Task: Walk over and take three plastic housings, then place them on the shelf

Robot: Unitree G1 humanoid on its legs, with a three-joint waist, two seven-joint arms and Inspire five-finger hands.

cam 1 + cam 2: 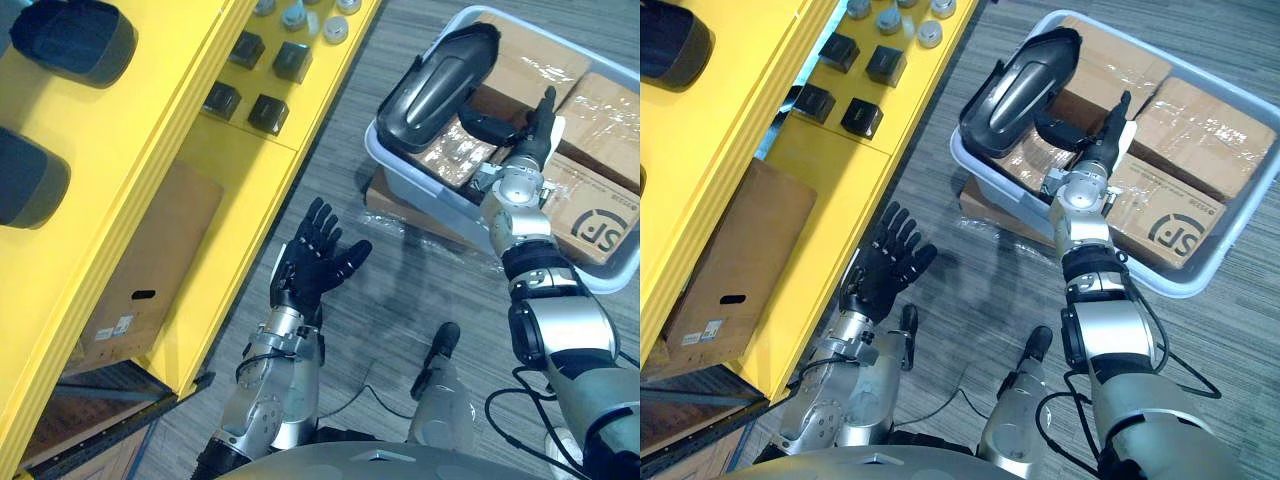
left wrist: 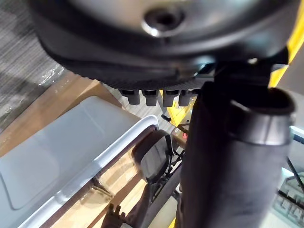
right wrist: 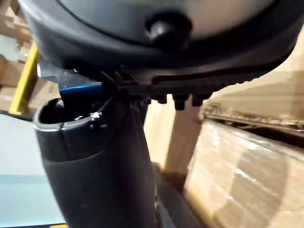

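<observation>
A black plastic housing (image 1: 435, 85) leans upright against the near left corner of a pale grey bin (image 1: 420, 180). My right hand (image 1: 532, 130) reaches into the bin just right of it, fingers straight and thumb stretched toward the housing's lower edge, open. Two more black housings (image 1: 70, 40) (image 1: 25, 180) lie on the top level of the yellow shelf (image 1: 190, 150) at the left. My left hand (image 1: 315, 265) hovers palm up over the floor between shelf and bin, fingers spread, holding nothing. The left wrist view shows the bin (image 2: 71, 156) and the housing (image 2: 152, 159) past the thumb.
Film-wrapped cardboard boxes (image 1: 600, 110) fill the bin, which rests on another box. Small black square parts (image 1: 268, 112) and grey round parts (image 1: 300, 15) sit on a lower shelf level. A brown carton (image 1: 150, 270) stands under the shelf. Grey floor lies between shelf and bin.
</observation>
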